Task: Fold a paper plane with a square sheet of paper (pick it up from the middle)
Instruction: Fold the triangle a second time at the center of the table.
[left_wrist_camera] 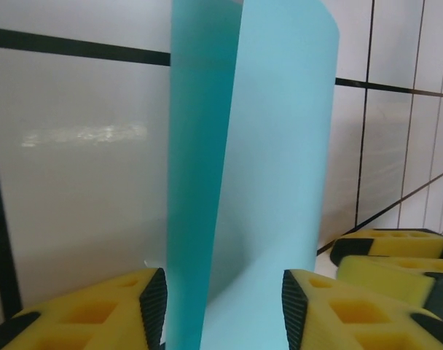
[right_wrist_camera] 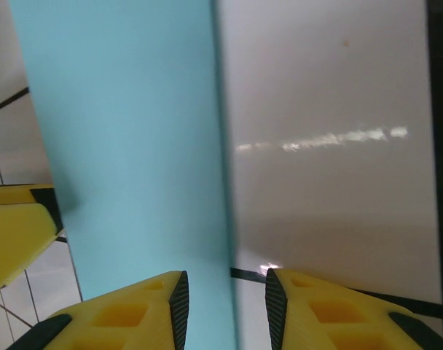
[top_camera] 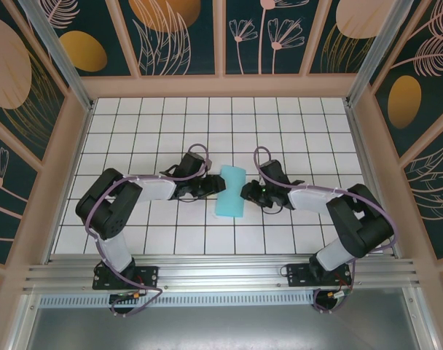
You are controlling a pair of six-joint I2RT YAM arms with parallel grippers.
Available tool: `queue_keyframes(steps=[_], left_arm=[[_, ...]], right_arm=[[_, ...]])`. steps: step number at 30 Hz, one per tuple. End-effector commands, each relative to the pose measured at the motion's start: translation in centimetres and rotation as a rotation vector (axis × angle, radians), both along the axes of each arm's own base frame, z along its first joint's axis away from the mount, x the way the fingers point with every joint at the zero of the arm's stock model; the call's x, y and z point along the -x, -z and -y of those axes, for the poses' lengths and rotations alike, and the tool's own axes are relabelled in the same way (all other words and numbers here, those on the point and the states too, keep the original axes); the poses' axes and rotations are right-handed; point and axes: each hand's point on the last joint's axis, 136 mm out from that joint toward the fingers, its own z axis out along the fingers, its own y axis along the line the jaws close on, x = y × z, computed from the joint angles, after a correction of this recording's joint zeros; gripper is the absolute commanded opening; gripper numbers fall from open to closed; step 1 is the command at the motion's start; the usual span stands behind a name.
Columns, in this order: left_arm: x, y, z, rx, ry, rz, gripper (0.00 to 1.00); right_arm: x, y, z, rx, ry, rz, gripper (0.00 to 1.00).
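My left gripper [left_wrist_camera: 223, 310] has its fingers spread; the square sheet of paper [left_wrist_camera: 272, 146] stands in the gap between them, bowed into two upright layers; I cannot tell whether the pads actually press it. My right gripper [right_wrist_camera: 226, 313] is parted more narrowly; the sheet's edge runs up between its fingers, with bare tile showing on the pad's side. From the left wrist, the right gripper's yellow fingers [left_wrist_camera: 396, 251] lie just beyond the sheet, off to the right. From above, the two grippers face each other across the sheet's middle; under it lies the white tiled table [top_camera: 156, 131].
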Motion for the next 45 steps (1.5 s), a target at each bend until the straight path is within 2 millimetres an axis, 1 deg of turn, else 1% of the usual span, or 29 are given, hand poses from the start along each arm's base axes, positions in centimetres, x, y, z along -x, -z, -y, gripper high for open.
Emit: queue_keyframes(steps=[1, 4, 9, 13, 14, 15, 17, 20, 22, 24, 26, 28, 30, 32, 33, 34, 36, 38, 39, 42, 45], left_arm=[[-0.5, -1.0, 1.2, 0.060, 0.032, 0.018, 0.45], [-0.3, -1.1, 1.5, 0.073, 0.047, 0.016, 0.40], [-0.3, -2.1, 2.1, 0.119, 0.061, 0.022, 0.35], [-0.5, -3.2, 2.6, 0.149, 0.069, 0.030, 0.28], [-0.4, -3.4, 2.7, 0.159, 0.071, 0.031, 0.26], [-0.5, -3.5, 2.6, 0.159, 0.066, 0.031, 0.25], [-0.5, -4.0, 2.7, 0.171, 0.062, 0.038, 0.25], [-0.3, -4.7, 3.0, 0.209, 0.068, 0.043, 0.31], [-0.3, -5.0, 3.4, 0.234, 0.082, 0.041, 0.33], [-0.3, -5.1, 3.7, 0.250, 0.098, 0.040, 0.38], [-0.1, -5.0, 4.3, 0.265, 0.145, 0.040, 0.42], [-0.1, -4.7, 4.6, 0.251, 0.189, 0.039, 0.42], [-0.4, -4.4, 4.4, 0.241, 0.194, 0.045, 0.43], [-0.3, -5.0, 4.5, 0.272, 0.207, 0.045, 0.39], [-0.2, -5.0, 4.5, 0.275, 0.208, 0.044, 0.39], [-0.2, -4.8, 4.4, 0.269, 0.199, 0.039, 0.36], [-0.3, -3.9, 4.1, 0.236, 0.181, 0.015, 0.29], [-0.5, -3.5, 3.7, 0.204, 0.161, 0.006, 0.27], [-0.6, -3.5, 3.7, 0.203, 0.154, 0.008, 0.27], [-0.7, -3.7, 3.7, 0.217, 0.130, -0.001, 0.27], [-1.0, -4.2, 3.7, 0.229, 0.105, 0.003, 0.28]], right_arm=[[0.0, -0.6, 0.2, -0.032, 0.028, 0.017, 0.37], [0.3, -0.5, 0.4, -0.034, 0.029, 0.015, 0.37], [0.5, -1.2, 0.6, -0.035, 0.026, 0.037, 0.38], [0.5, -3.3, 0.6, -0.060, 0.007, 0.125, 0.41], [0.5, -3.9, 0.7, -0.057, 0.003, 0.154, 0.43], [0.7, -4.5, 0.7, -0.050, -0.010, 0.187, 0.48], [1.0, -5.7, 0.6, -0.034, -0.043, 0.249, 0.53], [1.7, -7.0, 0.4, -0.002, -0.084, 0.325, 0.56], [1.9, -7.0, 0.8, 0.017, -0.080, 0.344, 0.56], [2.0, -7.0, 1.2, 0.026, -0.066, 0.364, 0.56], [2.2, -7.1, 1.6, 0.025, -0.044, 0.388, 0.57], [2.7, -7.3, 1.4, 0.006, -0.061, 0.419, 0.57], [3.2, -7.4, 1.3, 0.004, -0.076, 0.441, 0.57], [3.8, -7.2, 1.4, 0.020, -0.092, 0.456, 0.57], [3.9, -7.1, 1.5, 0.031, -0.096, 0.460, 0.58], [4.0, -7.2, 1.5, 0.044, -0.100, 0.466, 0.58], [4.2, -7.5, 1.6, 0.074, -0.099, 0.501, 0.58], [4.5, -8.0, 1.5, 0.105, -0.115, 0.567, 0.57], [4.7, -8.1, 1.3, 0.118, -0.129, 0.590, 0.58], [5.3, -8.1, 0.4, 0.157, -0.188, 0.636, 0.59], [6.3, -8.5, -1.5, 0.203, -0.291, 0.690, 0.62]])
